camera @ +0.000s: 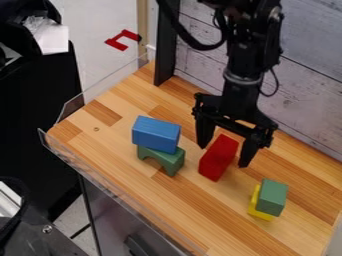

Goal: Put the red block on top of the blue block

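My gripper [224, 152] hangs down over the right-centre of the table, its two fingers spread wide, one on each side of the red block [218, 157]. The red block stands on the wood between them, and whether either finger touches it I cannot tell. To the left, the blue block [155, 134] lies on top of a green arch block [162, 159], slightly turned relative to it.
A green block [272, 197] rests on a yellow block [259, 205] toward the lower right of the wooden table [107, 145]. Clear plastic edging [100, 182] runs along the left side. A grey plank wall [307, 90] stands behind the arm.
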